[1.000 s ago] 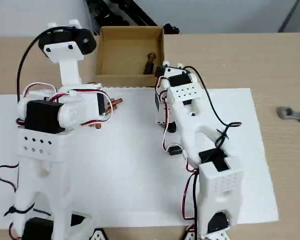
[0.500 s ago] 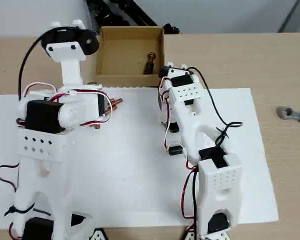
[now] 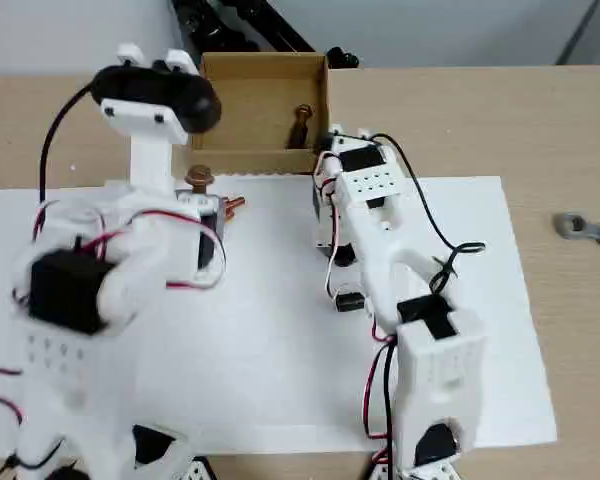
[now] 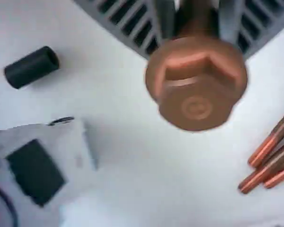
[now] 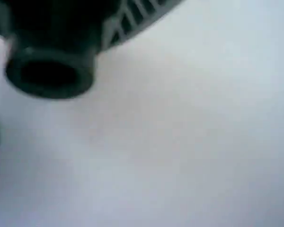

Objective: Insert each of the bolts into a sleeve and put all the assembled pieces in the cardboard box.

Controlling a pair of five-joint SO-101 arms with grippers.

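A copper bolt (image 4: 196, 85) is pinched by its shank in the left gripper (image 4: 195, 19), its hexagonal head turned toward the wrist camera, just in front of the cardboard box (image 3: 260, 160). The right gripper (image 5: 52, 28) is clamped around a black sleeve (image 5: 49, 71), its open bore showing, low over the white sheet (image 3: 280, 330) near the box's front corner. A second sleeve (image 4: 32, 67) lies on the sheet, loose bolts (image 3: 234, 204) rest close to the box's front wall, and one assembled piece (image 3: 301, 124) is already inside the box. The step in hand appears to be mating bolt and sleeve. That likely calls for bringing the shank's axis squarely in line with the bore before closing the gap, both grips staying firm, and a slow push so a slight tilt does not jam the tip on the rim. How much shank stands free beyond the fingers cannot be told.
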